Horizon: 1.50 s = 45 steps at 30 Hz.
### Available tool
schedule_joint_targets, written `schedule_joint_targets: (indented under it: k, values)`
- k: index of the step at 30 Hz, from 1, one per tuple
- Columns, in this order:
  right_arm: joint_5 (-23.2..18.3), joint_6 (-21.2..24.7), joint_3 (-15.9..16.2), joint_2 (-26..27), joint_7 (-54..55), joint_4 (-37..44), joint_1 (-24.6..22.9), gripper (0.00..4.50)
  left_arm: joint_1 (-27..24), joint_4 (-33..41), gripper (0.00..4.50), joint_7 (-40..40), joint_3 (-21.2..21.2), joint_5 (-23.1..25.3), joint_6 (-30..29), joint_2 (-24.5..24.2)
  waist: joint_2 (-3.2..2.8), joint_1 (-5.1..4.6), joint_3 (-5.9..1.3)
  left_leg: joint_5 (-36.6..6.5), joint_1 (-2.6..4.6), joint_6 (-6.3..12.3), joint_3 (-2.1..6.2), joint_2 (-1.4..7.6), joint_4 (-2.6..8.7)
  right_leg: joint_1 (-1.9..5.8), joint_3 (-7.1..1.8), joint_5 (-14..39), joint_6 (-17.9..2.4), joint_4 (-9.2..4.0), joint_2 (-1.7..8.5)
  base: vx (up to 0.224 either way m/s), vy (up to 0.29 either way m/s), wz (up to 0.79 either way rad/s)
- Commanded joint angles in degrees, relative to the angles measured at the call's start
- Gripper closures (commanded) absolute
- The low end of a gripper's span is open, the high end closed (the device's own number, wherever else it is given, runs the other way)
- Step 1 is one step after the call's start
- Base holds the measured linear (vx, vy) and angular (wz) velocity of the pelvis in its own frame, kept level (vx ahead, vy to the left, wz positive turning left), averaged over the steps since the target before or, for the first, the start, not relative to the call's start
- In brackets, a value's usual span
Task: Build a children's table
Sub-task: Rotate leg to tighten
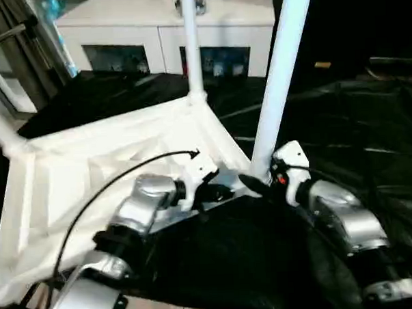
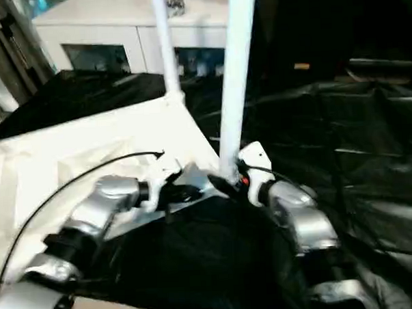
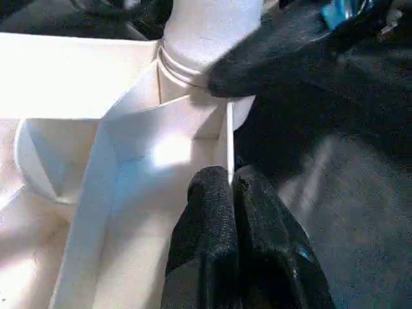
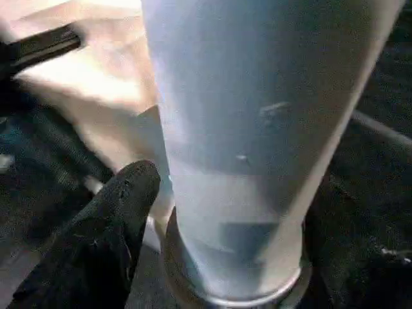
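The white tabletop (image 1: pixel 90 166) lies upside down on black cloth, ribbed underside up. Three white legs stand in corner sockets: one far (image 1: pixel 192 45), one at the left (image 1: pixel 0 129), and one at the near right corner (image 1: pixel 278 83). My left gripper (image 1: pixel 218 193) is shut on the tabletop's thin rim wall (image 3: pixel 228 129) just beside that near socket. My right gripper (image 1: pixel 258 181) holds the base of the near right leg (image 4: pixel 244 129), with one black finger (image 4: pixel 116 225) pressed against its side; the other finger is hidden behind the leg.
Black cloth (image 1: pixel 341 121) covers the surface under and to the right of the tabletop. A white cabinet with glass doors (image 1: pixel 160 33) stands behind. A dark slanted frame (image 1: pixel 24 60) rises at the far left. A black cable (image 1: pixel 111 182) arcs over my left forearm.
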<state>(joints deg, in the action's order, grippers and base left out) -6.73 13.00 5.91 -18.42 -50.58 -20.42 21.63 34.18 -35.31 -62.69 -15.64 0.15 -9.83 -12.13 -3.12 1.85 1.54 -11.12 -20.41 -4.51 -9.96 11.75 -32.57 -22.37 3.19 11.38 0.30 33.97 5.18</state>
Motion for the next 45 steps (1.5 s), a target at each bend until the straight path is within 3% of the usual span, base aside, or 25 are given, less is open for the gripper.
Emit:
schedule_joint_targets:
  k: [1,4,6,11,17,22,23,24,26,27,28,29,34,36,40,41,43,45]
  values:
    - [-2.1,0.9,5.8,0.3,-8.3,2.7,-1.2,0.91,-0.2,1.9,4.5,-3.5,-2.0,-0.9,1.1,0.3,0.16,0.2,-2.88,-7.6,-0.15,5.98,-0.28,0.99,2.88,3.09,-1.67,0.1,-16.3,-3.37,2.14,0.0,0.0,0.0]
    - [-4.0,3.6,7.3,-3.7,-15.0,6.0,-2.4,0.91,-0.9,3.4,4.5,-7.9,-2.6,-2.0,1.5,-2.0,0.21,0.72,-2.82,-8.5,0.06,6.13,-0.3,1.19,2.89,3.14,-1.6,0.3,-16.8,-3.28,2.14,0.0,0.0,0.0]
    - [-4.5,4.4,7.8,-5.0,-17.2,7.1,-2.8,1.15,-1.3,4.2,4.5,-9.7,-2.9,-2.6,1.4,-2.9,0.17,1.07,-2.74,-8.7,-0.02,6.14,-0.32,1.26,2.96,3.06,-1.57,1.2,-16.7,-3.21,2.21,0.0,0.0,0.0]
    - [-4.9,5.7,9.0,-6.3,-20.2,8.0,-3.1,1.55,-1.9,5.6,4.5,-13.0,-3.1,-2.9,1.0,-4.7,0.29,1.42,-2.61,-9.7,0.07,4.43,-0.27,1.31,3.19,2.91,-1.67,5.1,-15.8,-3.44,2.35,0.0,0.0,0.0]
    - [-5.6,7.6,9.8,-6.9,-21.4,9.7,-3.3,1.94,-2.3,6.3,4.5,-14.7,-3.4,-3.6,-0.1,-5.7,0.25,1.51,-2.85,-7.3,-0.02,4.64,-0.24,1.18,2.93,3.06,-1.65,1.2,-16.2,-2.98,2.27,0.0,0.0,0.0]
    - [-5.7,7.9,9.3,-5.5,-19.4,9.5,-3.8,2.03,-1.6,4.4,4.5,-9.2,-2.4,-2.1,-0.2,-4.3,0.36,1.54,-2.74,-8.1,0.02,4.55,-0.3,1.16,2.96,2.97,-1.65,2.8,-16.1,-3.22,2.34,0.0,0.0,0.0]
    - [-2.9,6.6,8.2,-2.6,-12.0,6.1,-3.6,2.04,0.3,0.6,4.5,-0.9,-0.4,-0.6,-0.5,-1.9,0.34,1.44,-2.58,-9.1,0.15,3.73,-0.36,1.14,3.04,2.66,-1.73,5.2,-15.6,-3.51,2.38,0.0,0.0,0.0]
    - [-2.9,6.6,8.2,-2.6,-12.0,6.1,-3.6,2.04,0.3,0.6,4.5,-0.9,-0.4,-0.6,-0.5,-1.9,0.4,1.29,-2.42,-10.1,0.19,3.23,-0.38,0.99,3.13,2.6,-1.69,7.1,-15.4,-3.78,2.4,0.0,0.0,0.0]
    - [0.7,5.4,6.1,1.4,-0.8,0.5,-2.5,2.07,2.1,-2.8,4.5,5.9,0.9,0.8,-1.0,0.2,0.34,0.93,-1.84,-14.7,0.38,1.1,-0.24,0.78,3.67,2.41,-1.55,16.6,-13.0,-4.59,2.46,-0.025,0.002,-0.02]
    - [1.7,5.3,5.1,3.1,4.0,-1.7,-1.9,2.07,2.7,-3.5,4.5,7.3,1.1,0.8,-1.7,1.0,0.41,0.74,-1.82,-17.1,0.69,-0.03,0.1,0.68,3.84,2.43,-1.47,23.1,-10.8,-5.14,2.74,0.0,0.0,0.0]
    - [1.7,5.3,5.1,3.1,4.0,-1.7,-1.9,2.07,2.7,-3.5,4.5,7.3,1.1,0.8,-1.7,1.0,0.56,0.55,-1.79,-17.1,0.54,-0.36,0.16,0.62,3.87,2.46,-1.54,24.2,-9.9,-5.23,2.67,0.0,0.0,0.0]
    - [2.6,5.8,4.2,5.0,9.1,-3.7,-1.4,2.14,3.3,-4.3,4.5,9.5,1.4,0.8,-2.3,2.3,0.39,0.08,-1.96,-16.5,0.34,-0.69,0.36,0.68,4.09,2.39,-1.68,23.0,-9.1,-5.13,2.48,0.0,0.0,0.0]
    - [3.2,6.7,1.7,11.7,21.3,-6.8,0.2,2.29,4.4,-4.5,4.5,11.9,1.1,0.1,-3.3,6.8,0.44,-0.6,-2.07,-17.4,0.31,-0.53,0.3,0.59,4.07,2.27,-1.75,19.6,-10.0,-5.13,2.32,0.0,0.0,0.0]
    - [1.3,5.7,0.8,13.7,19.8,-6.4,0.4,1.86,4.0,-4.1,4.5,10.6,0.2,0.5,-2.7,7.4,0.48,-0.59,-2.23,-16.3,0.17,0.19,0.23,0.58,3.98,2.39,-1.82,17.2,-10.5,-4.98,2.35,0.0,0.0,0.0]
    - [-0.4,6.2,1.3,13.7,15.4,-4.4,0.1,1.58,3.3,-3.8,4.5,9.5,-1.1,1.7,-1.2,6.5,0.24,-0.59,-2.36,-14.8,0.08,1.28,0.22,0.75,3.93,2.61,-1.79,13.1,-11.6,-4.72,2.32,0.0,0.0,0.0]
    - [-0.5,5.6,2.7,11.7,11.7,-2.2,-0.5,1.45,2.7,-3.1,4.5,7.5,-1.5,1.5,-0.5,5.2,-0.08,-0.63,-2.37,-14.5,0.01,1.31,0.23,0.75,3.93,2.73,-1.76,11.7,-12.0,-4.6,2.3,0.0,0.0,0.0]
    - [-0.7,5.4,3.6,10.2,9.3,-0.9,-0.9,1.29,2.3,-2.4,4.5,6.0,-1.8,1.3,0.0,4.4,0.17,-0.56,-2.48,-13.9,0.03,1.98,0.14,0.82,3.8,2.89,-1.78,9.5,-12.5,-4.44,2.31,0.0,0.0,0.0]
    - [-1.1,4.3,6.0,5.7,2.3,2.3,-2.1,1.22,1.3,-0.4,4.5,2.1,-2.5,0.6,0.2,2.4,-0.18,-0.34,-2.59,-12.6,0.04,2.64,0.14,0.88,3.64,3.14,-1.72,6.8,-13.3,-4.11,2.3,0.0,0.0,0.0]
